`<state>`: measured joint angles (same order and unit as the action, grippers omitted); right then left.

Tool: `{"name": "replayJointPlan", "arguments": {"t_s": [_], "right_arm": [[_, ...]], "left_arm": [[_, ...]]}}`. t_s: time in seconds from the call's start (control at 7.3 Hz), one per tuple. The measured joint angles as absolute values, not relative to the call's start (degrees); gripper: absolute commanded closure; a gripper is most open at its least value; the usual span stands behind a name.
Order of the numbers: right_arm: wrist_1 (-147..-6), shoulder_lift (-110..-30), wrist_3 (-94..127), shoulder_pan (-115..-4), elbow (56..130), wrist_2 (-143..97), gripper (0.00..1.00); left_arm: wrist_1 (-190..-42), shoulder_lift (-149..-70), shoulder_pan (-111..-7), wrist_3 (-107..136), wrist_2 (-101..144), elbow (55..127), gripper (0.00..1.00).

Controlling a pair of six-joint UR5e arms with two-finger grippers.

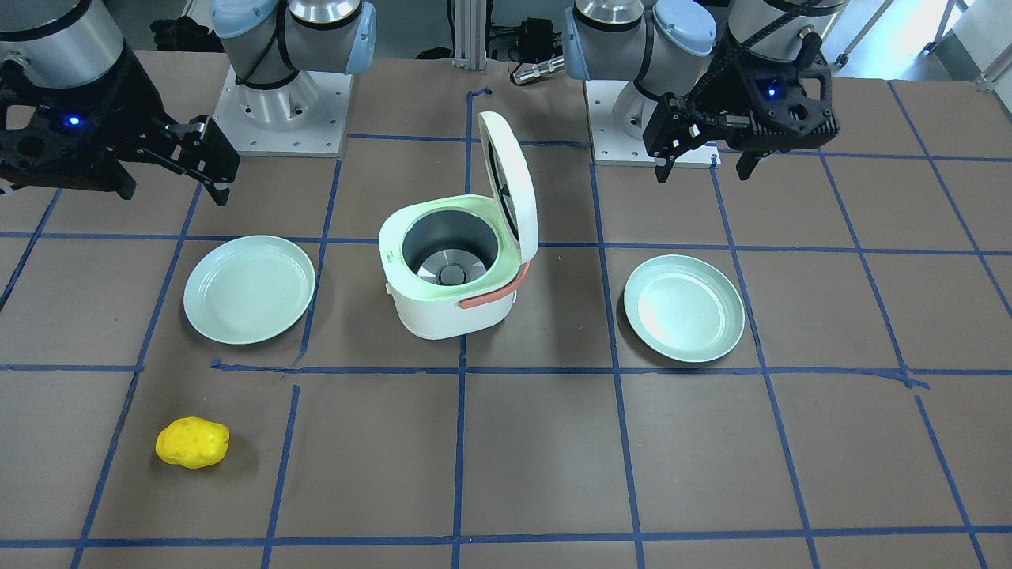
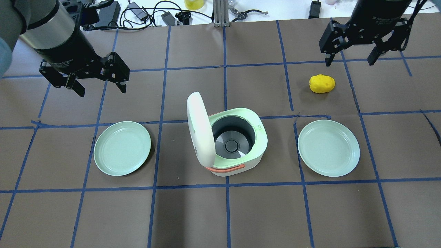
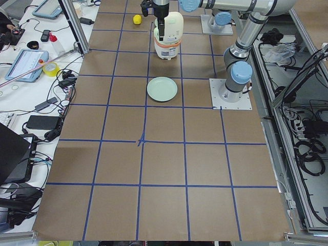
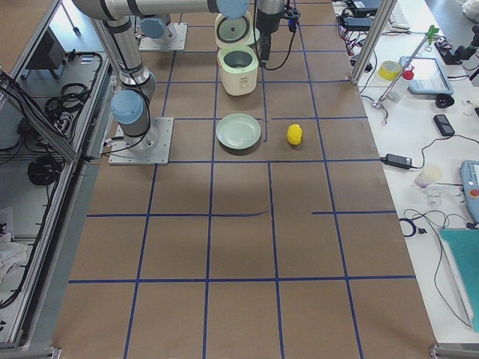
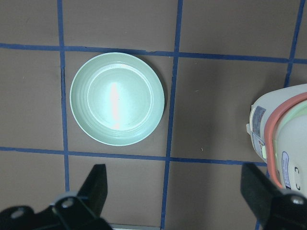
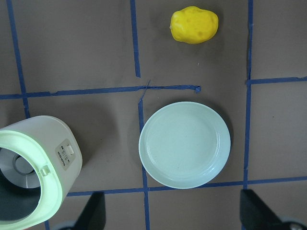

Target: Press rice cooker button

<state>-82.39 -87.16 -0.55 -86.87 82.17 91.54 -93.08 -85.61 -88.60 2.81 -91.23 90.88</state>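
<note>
The white rice cooker (image 2: 256, 136) with a pale green rim and orange handle stands at the table's middle. Its lid (image 2: 200, 127) is up and the inner well is empty. It also shows in the front view (image 1: 451, 312). A small grey control panel (image 6: 66, 152) sits on its side wall, facing the right plate. My left gripper (image 2: 102, 90) hangs open and empty, above the table behind the left plate. My right gripper (image 2: 349, 62) hangs open and empty at the far right, beyond the yellow object. Neither gripper touches the cooker.
A pale green plate (image 2: 122, 148) lies left of the cooker and another plate (image 2: 328, 148) lies to its right. A yellow potato-like object (image 2: 321, 83) lies beyond the right plate. Cables and tools lie along the table's far edge.
</note>
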Motion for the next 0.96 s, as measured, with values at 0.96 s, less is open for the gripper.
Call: {"name": "replayJointPlan", "arguments": {"t_s": [0.96], "right_arm": [[-83.0, -87.5, -0.8, -87.7, 82.9, 91.5, 0.00]], "left_arm": [[-93.1, -85.6, -88.6, 2.8, -91.2, 90.9, 0.00]]}}
